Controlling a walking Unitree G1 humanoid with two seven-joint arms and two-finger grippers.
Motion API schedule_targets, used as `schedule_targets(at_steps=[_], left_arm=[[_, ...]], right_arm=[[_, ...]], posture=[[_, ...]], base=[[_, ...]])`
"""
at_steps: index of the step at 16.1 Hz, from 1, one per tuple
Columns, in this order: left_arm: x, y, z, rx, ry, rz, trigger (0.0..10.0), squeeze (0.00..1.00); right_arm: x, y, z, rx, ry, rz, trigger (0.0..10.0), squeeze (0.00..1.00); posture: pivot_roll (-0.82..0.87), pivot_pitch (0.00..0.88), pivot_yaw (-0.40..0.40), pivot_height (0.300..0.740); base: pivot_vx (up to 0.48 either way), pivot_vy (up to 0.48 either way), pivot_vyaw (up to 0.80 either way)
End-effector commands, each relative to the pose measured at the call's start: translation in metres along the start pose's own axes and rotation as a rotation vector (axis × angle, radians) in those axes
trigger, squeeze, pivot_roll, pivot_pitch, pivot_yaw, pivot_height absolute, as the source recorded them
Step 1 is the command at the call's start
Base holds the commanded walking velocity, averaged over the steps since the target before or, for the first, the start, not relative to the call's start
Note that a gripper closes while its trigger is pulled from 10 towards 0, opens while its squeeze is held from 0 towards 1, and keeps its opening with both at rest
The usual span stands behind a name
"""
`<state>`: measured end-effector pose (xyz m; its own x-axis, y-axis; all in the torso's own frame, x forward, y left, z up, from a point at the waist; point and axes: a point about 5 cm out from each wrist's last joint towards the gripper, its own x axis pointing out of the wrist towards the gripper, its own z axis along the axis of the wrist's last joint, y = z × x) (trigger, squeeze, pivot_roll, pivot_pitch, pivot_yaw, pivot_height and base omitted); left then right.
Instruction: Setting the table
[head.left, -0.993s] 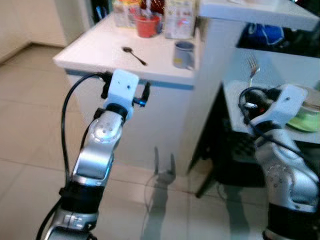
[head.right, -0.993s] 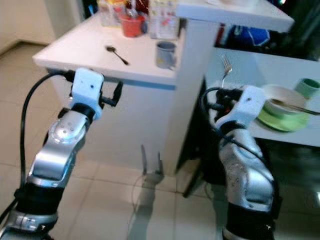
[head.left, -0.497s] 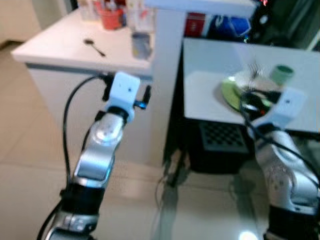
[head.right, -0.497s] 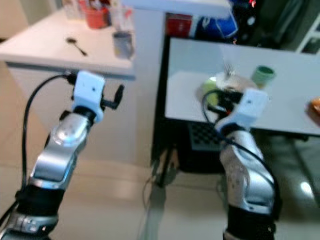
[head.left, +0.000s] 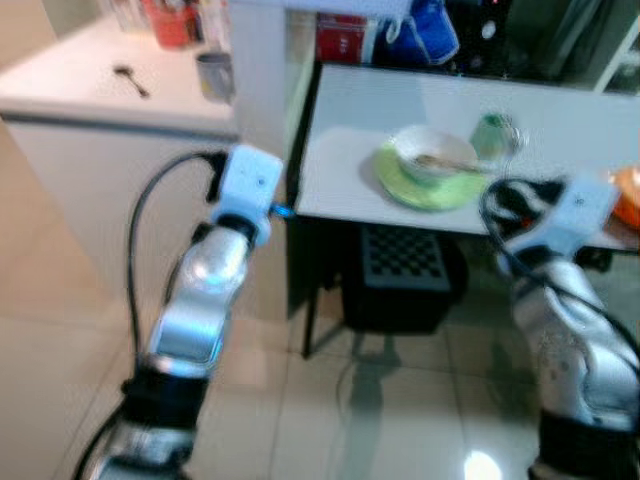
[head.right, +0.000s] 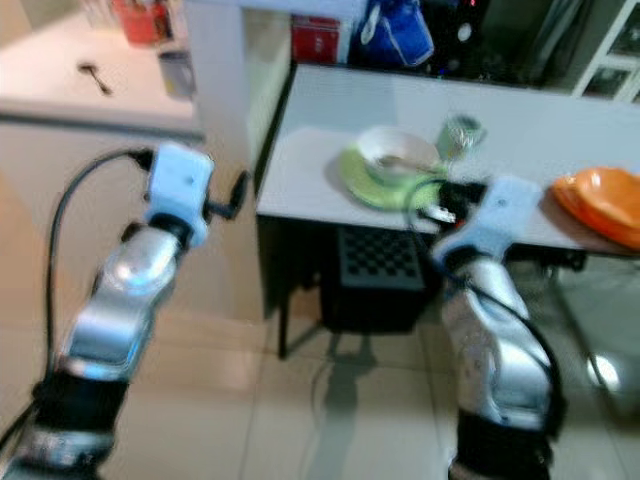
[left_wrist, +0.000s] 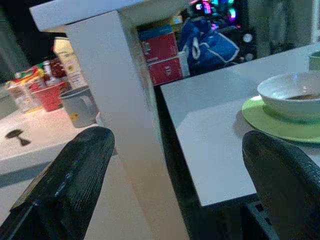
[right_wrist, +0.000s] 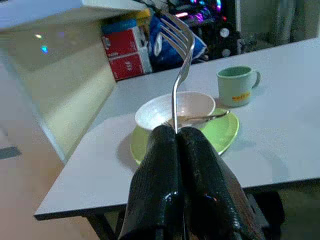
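My right gripper (right_wrist: 176, 131) is shut on the handle of a silver fork (right_wrist: 180, 55), which stands upright with its tines up. It is raised at the near edge of a pale grey table (head.left: 350, 110). Beyond it on the table are a white bowl (right_wrist: 175, 109) with a utensil (right_wrist: 202, 118) lying in it, set on a green plate (right_wrist: 225, 131), and a green cup (right_wrist: 235, 85) farther back. My left gripper (left_wrist: 175, 165) is open and holds nothing, raised near the table's left corner beside a white pillar (left_wrist: 125, 115).
An orange dish (head.right: 600, 200) lies near the table's front edge, at the right of the view. A black crate (head.left: 400, 275) sits under the table. To the left, a white counter (head.left: 60, 85) carries a spoon (head.left: 130, 80), a grey mug (head.left: 212, 75) and a red cup (head.left: 170, 20).
The whole view has swung right: the counter slid to the left edge and the table with the bowl and plate is now in front. The right gripper still holds the fork.
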<state>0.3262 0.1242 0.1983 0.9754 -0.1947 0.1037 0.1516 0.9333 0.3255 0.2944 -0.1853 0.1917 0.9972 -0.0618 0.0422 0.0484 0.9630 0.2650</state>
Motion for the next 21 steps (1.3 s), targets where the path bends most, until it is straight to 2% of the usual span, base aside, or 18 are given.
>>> schedule_targets(at_steps=[1, 21], left_arm=[[0.0023, -0.0052, 0.0055, 0.003, -0.02, -0.02, 10.0, 0.0], [0.0069, -0.0087, 0.0086, 0.008, -0.03, -0.03, 10.0, 0.0]], right_arm=[[-0.0003, -0.0059, 0.0068, -0.001, -0.031, -0.025, 10.0, 0.0], [0.0025, -0.0084, 0.0058, 0.007, -0.004, -0.036, 10.0, 0.0]], posture=[[-0.03, 0.0, -0.018, 0.74], [-0.05, 0.0, -0.019, 0.74]], base=[[0.0, -0.424, 0.0], [0.0, -0.427, 0.0]])
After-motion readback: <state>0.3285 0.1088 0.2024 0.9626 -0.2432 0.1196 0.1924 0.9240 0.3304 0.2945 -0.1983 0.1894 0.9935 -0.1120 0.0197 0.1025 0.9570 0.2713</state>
